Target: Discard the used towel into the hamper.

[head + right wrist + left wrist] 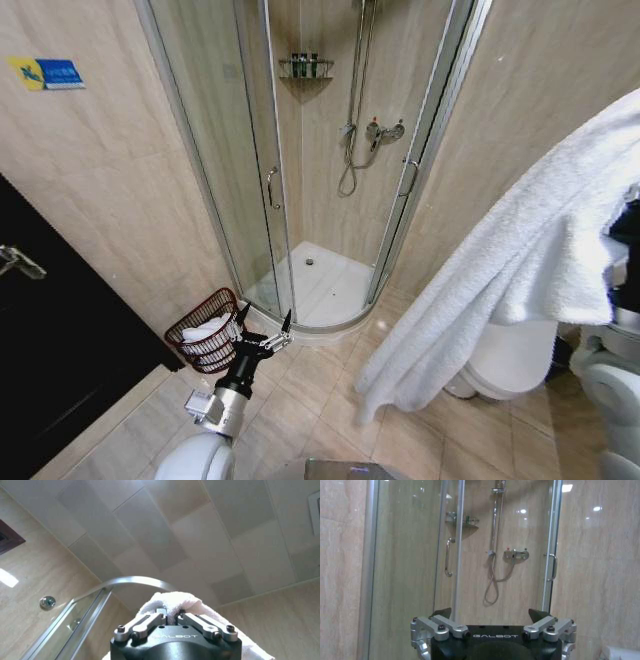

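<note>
A big white towel [500,270] hangs high on the right and drapes down towards the floor. In the right wrist view my right gripper [171,613] is shut on a fold of the towel [172,599], pointing up at the ceiling. The hamper [207,330], a small reddish-brown wire basket with white cloth in it, stands on the floor by the wall, left of the shower. My left gripper [265,320] is held low just right of the hamper and is open. In its own wrist view the left gripper [490,613] faces the shower with nothing between its fingers.
A curved glass shower enclosure [300,200] with a white tray fills the corner ahead. A white toilet [510,365] stands on the right, partly behind the towel. A dark door [50,350] lines the left side. Tiled floor [330,400] lies open between hamper and toilet.
</note>
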`<state>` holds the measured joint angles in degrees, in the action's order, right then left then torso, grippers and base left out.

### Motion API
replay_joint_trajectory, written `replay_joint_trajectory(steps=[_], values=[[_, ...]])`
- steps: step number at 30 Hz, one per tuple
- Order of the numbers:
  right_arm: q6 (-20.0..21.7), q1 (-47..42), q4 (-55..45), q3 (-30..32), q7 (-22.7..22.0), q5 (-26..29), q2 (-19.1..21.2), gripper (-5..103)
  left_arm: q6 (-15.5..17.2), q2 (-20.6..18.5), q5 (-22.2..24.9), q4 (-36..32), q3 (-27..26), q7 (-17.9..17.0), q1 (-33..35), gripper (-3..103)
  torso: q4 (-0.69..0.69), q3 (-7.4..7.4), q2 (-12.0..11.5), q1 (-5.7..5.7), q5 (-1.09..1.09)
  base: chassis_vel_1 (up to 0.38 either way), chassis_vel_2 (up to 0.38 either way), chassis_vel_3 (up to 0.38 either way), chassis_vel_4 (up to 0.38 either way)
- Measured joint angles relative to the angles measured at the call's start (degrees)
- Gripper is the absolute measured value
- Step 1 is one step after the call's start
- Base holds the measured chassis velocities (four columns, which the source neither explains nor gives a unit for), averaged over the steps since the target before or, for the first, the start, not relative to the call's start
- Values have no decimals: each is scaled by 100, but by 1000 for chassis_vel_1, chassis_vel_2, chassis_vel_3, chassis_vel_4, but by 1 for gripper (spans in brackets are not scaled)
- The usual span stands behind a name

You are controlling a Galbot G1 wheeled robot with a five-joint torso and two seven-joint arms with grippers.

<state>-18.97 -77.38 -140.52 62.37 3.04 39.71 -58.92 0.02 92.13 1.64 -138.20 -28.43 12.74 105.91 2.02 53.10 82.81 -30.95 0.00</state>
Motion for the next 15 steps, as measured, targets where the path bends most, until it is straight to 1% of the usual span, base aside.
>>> replay_joint_trajectory(steps=[2,5,6,10,15], values=[[0,0,-4,-1,0,0,-3,7,0,0,0,0,0,0,0,100,0,-23,-43,20,0,0,0,0,0],[0,-14,-13,-3,-2,1,-13,7,0,0,0,0,0,0,0,100,-1,-97,-183,86,0,0,0,0,0],[0,-14,-13,-3,-2,1,-13,7,0,0,0,0,0,0,0,100,-1,-97,-183,86,0,0,0,0,0],[-21,-17,1,21,65,-5,-12,7,0,0,0,0,0,0,0,100,0,-207,-378,172,0,0,0,0,0],[-10,-10,4,18,79,-28,-11,7,0,0,0,0,0,0,0,100,-1,-249,-454,205,0,0,0,0,0]])
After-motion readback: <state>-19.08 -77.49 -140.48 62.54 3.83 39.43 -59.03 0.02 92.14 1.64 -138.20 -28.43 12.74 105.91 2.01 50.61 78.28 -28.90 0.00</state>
